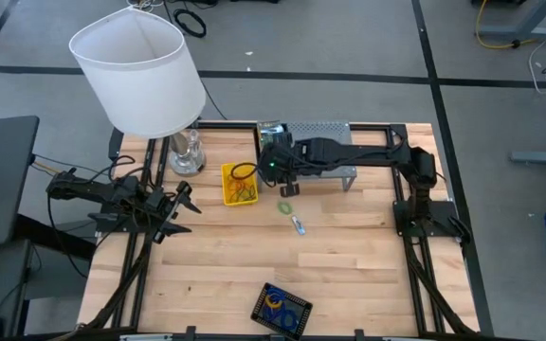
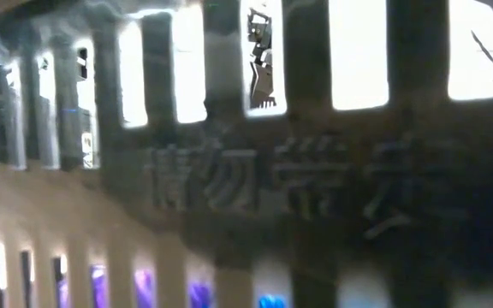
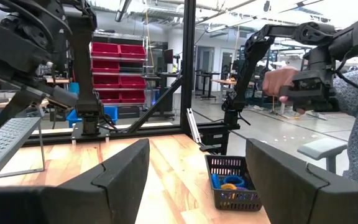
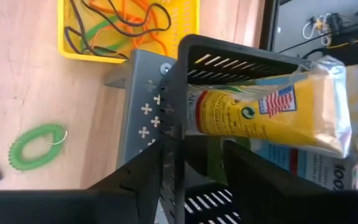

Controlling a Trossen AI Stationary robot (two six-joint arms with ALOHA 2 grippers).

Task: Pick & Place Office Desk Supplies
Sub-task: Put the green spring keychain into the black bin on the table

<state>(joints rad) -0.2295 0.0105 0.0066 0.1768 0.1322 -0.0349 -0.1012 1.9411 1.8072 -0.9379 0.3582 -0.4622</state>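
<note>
A yellow crayon box (image 4: 260,109) in clear wrap lies on its side in a black perforated bin (image 4: 229,59) at the far middle of the table. My right gripper (image 4: 194,155) hangs just over it, open, its fingers clear of the box (image 1: 278,170). Beside the bin stands a yellow tray (image 1: 240,185) with orange, green and brown rubber bands. A green coiled loop (image 1: 285,206) and a small pale item (image 1: 298,225) lie on the wood. My left gripper (image 3: 197,155) waits open at the table's left (image 1: 183,204).
A lamp with a big white shade (image 1: 140,71) stands at the far left. A grey metal shelf (image 1: 325,133) runs beside the bin. A black mesh basket (image 1: 281,308) with blue and orange items sits near the front edge. A person's hand (image 3: 278,81) shows beyond the table.
</note>
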